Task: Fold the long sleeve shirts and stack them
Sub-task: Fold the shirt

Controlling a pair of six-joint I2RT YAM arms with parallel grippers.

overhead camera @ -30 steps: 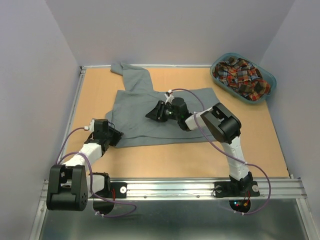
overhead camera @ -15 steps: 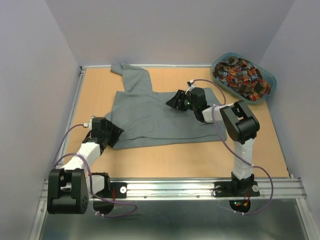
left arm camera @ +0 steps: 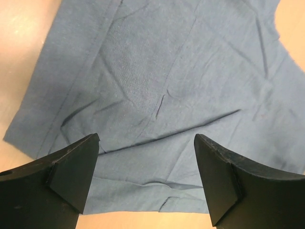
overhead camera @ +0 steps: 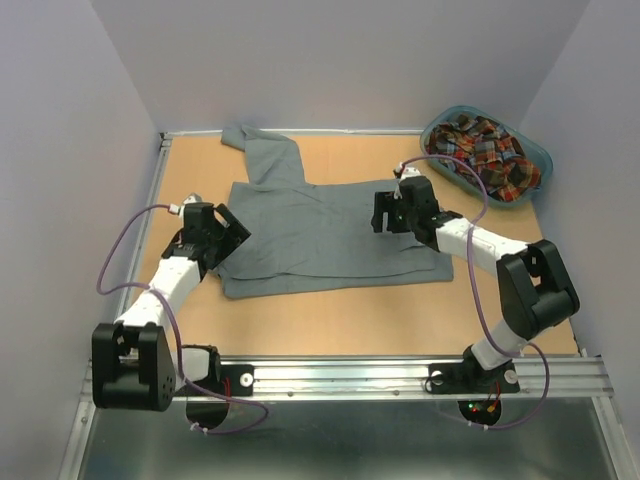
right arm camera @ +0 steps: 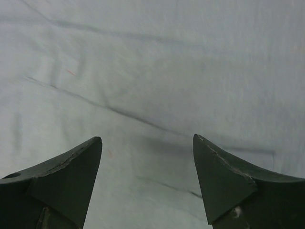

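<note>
Towards the near edge, the wooden worktop is bare. Just beyond, the grey shirt lies flat across the middle, partly folded into a rough rectangle. The left gripper hangs over the shirt's left edge, jaws spread wide with nothing between them but cloth below. The right gripper sits over the shirt's right part, also wide open and holding nothing. One grey sleeve runs on to the far edge, left of centre. In the far right corner the plaid shirt is bunched inside a teal basket.
</note>
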